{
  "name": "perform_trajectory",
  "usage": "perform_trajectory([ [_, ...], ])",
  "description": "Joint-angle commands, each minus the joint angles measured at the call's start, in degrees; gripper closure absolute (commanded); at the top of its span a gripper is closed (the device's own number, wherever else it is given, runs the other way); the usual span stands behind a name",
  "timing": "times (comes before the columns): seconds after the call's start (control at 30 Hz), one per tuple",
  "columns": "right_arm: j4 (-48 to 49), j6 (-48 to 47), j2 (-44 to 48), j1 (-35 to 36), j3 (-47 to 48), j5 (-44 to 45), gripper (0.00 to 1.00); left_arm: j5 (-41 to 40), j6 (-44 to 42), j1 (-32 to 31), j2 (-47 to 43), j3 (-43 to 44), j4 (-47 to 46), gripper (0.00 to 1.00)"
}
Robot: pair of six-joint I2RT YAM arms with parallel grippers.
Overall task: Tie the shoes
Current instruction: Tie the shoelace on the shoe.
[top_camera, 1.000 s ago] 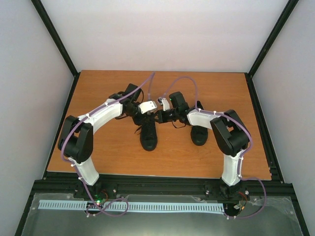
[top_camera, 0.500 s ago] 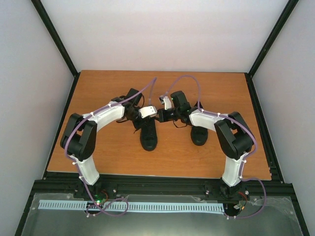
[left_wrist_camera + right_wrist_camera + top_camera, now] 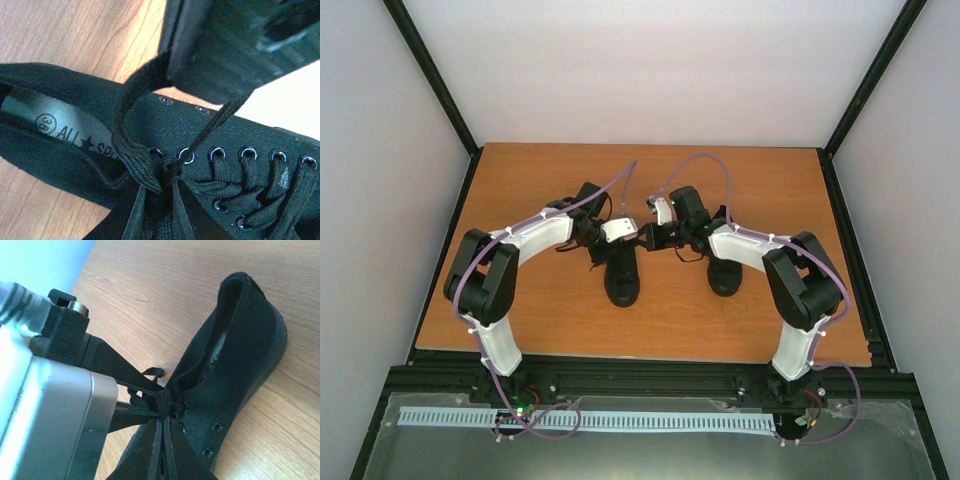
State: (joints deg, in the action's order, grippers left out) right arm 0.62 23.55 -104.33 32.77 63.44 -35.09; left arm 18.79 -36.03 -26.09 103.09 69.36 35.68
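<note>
Bare table along the near edge, open ahead of the toes. Mid-table, two all-black canvas shoes, toes nearward, set apart: left shoe and right shoe, the latter partly under the right arm. Silver eyelets, grey insole label, thin black lace looped up from the left shoe's top eyelets. Right claw pinched tight on lace strands at that knot. Left claw just beside it over the same shoe; slightly open, cannot tell its grip. Beyond, wide wood to the far edge and both side rails.
</note>
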Motion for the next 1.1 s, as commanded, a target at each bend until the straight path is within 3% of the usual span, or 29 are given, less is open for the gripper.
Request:
perform_trajectory([
  [0.0, -0.63, -0.77, 2.85, -0.30, -0.78, 0.90, 0.97, 0.56, -0.60, 0.42, 1.82, -0.19, -0.21, 0.85],
  [0.6, -1.30, -0.74, 2.88, -1.53, -2.63, -0.67, 0.97, 2.08, -0.89, 1.04, 3.14, 0.09, 0.76, 0.90],
  [0.67, -1.09, -0.62, 2.00, -1.50, -2.54, -0.92, 0.97, 4.40, -1.48, 1.19, 2.53, 1.39, 2.64, 0.82],
  [0.73, -0.83, -0.73, 1.19, -1.49, -2.27, -1.45, 0.97, 7.48, -3.06, 1.72, 0.98, 3.23, 5.10, 0.64],
  [0.83, -0.73, -0.98, 0.08, -1.48, -1.87, -2.51, 0.97, 11.95, -8.07, 3.32, -0.28, 7.63, 12.06, 0.48],
  [1.07, -1.24, -1.60, -1.25, -1.49, -1.24, -3.56, 0.97, 10.33, -22.77, 8.57, -3.31, 7.63, 19.79, 0.45],
])
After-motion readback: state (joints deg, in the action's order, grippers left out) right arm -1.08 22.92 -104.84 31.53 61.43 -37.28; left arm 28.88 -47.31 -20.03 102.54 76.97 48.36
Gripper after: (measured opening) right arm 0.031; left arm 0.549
